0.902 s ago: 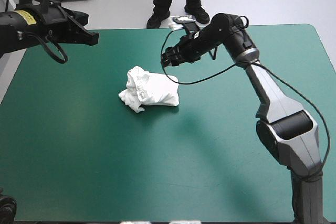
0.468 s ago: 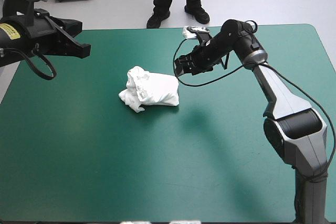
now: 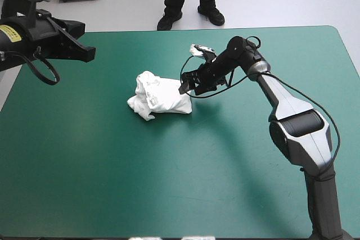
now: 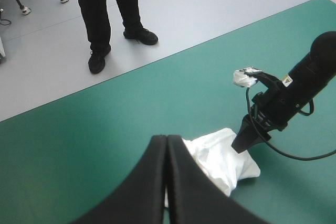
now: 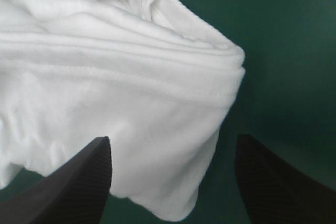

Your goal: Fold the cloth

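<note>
Hovering wide open at the right edge of the crumpled T-shirt [image 3: 160, 98], which is sitting just left of centre on the teal-green table [image 3: 169, 184], the right pincer [image 3: 184, 88] is wanting one hem layer, not the whole wad, imo. Left pincer [image 3: 89, 54] is hanging closed, upper left.

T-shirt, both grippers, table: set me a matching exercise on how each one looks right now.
Things:
1. T-shirt
2. left gripper
3. right gripper
4. table

States:
A. open, right at the T-shirt's edge
B. teal-green cover
C. shut, off to the side of the T-shirt
D. crumpled heap

Pairs: 1-D, 2-C, 3-A, 4-B
</note>
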Available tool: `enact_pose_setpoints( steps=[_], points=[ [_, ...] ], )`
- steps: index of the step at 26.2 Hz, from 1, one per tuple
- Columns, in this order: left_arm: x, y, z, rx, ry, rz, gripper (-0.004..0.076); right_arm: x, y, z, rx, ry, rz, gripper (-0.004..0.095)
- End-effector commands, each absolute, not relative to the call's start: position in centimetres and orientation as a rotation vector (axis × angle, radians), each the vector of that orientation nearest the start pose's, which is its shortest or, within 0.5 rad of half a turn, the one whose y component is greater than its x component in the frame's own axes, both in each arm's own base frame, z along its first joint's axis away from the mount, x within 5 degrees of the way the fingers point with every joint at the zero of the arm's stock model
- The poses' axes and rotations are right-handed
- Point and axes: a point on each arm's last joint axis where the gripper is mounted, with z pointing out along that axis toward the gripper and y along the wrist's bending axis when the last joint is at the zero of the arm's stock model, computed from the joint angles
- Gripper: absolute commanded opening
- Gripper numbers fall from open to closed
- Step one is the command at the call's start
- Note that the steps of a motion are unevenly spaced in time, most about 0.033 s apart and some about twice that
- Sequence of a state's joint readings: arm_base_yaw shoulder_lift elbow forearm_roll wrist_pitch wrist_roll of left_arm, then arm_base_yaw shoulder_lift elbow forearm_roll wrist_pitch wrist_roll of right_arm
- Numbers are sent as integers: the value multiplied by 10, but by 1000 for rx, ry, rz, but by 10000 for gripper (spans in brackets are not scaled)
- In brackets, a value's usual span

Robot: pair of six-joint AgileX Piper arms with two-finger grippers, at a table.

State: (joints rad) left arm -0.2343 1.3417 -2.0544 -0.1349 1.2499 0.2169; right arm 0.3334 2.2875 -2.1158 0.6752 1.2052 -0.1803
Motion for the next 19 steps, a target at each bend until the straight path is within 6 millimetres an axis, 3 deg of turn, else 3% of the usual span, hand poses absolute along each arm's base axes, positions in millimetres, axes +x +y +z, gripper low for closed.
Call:
enact_pose_setpoints(
  steps=[1,10,12,15,16,17,19],
  points=[
    [193,-59,572,476,1916,-180,-10,445,218,276,-481,2576,1047,579],
    [193,-59,571,478,1917,-184,-10,452,228,251,-443,2607,1082,525],
    [193,-59,571,478,1917,-186,-10,453,230,247,-435,2605,1082,448],
    [193,-59,571,478,1917,-186,-10,454,229,246,-436,2603,1056,251],
    [193,-60,571,481,1916,-198,-10,455,228,245,-455,2597,1020,67],
    [193,-60,571,482,1916,-201,-10,456,227,244,-470,2598,992,-24],
    [193,-61,572,484,1914,-212,-10,459,219,239,-468,2632,860,-3]
  ],
)
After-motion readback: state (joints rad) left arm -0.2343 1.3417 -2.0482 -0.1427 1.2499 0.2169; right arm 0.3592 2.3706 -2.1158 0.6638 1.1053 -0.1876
